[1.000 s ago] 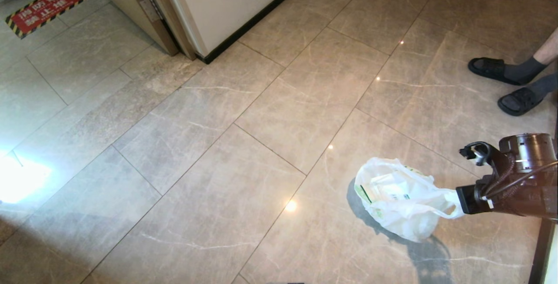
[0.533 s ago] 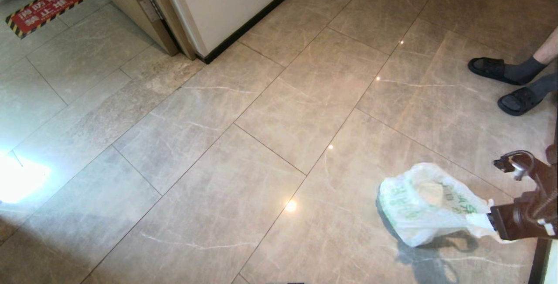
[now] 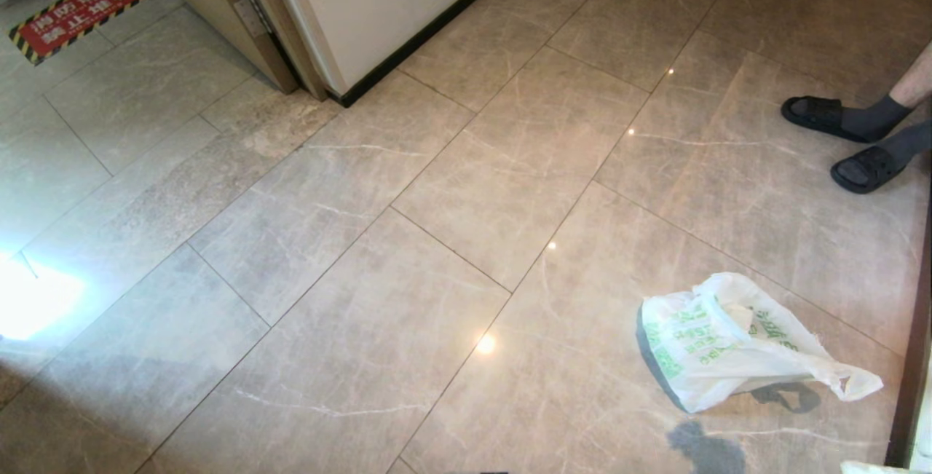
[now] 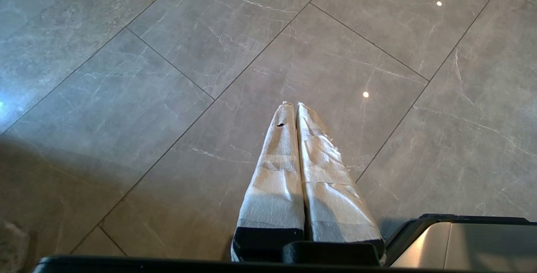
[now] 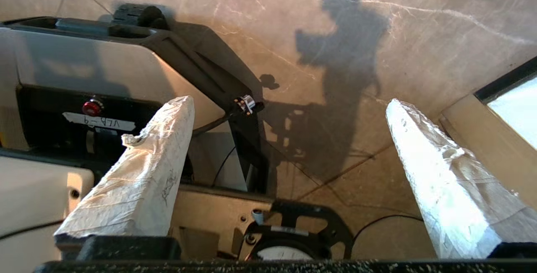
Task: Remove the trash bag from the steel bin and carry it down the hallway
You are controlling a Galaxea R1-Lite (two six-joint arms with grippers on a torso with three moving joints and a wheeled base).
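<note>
The right gripper (image 5: 289, 101), its white-wrapped fingers (image 5: 142, 168) spread wide, was seen empty above the robot's own base and the glossy beige marble-look hallway floor (image 5: 335, 34). The left gripper (image 4: 293, 111) was pressed shut on nothing. The head view showed the crinkly white plastic trash bag with green printing (image 3: 728, 346), lying at lower right, and a person's sandalled feet (image 3: 848, 139) at upper right.

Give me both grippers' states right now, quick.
Left gripper: shut, holding nothing, above bare floor tiles.
Right gripper: open and empty; the trash bag lies on the floor.
</note>
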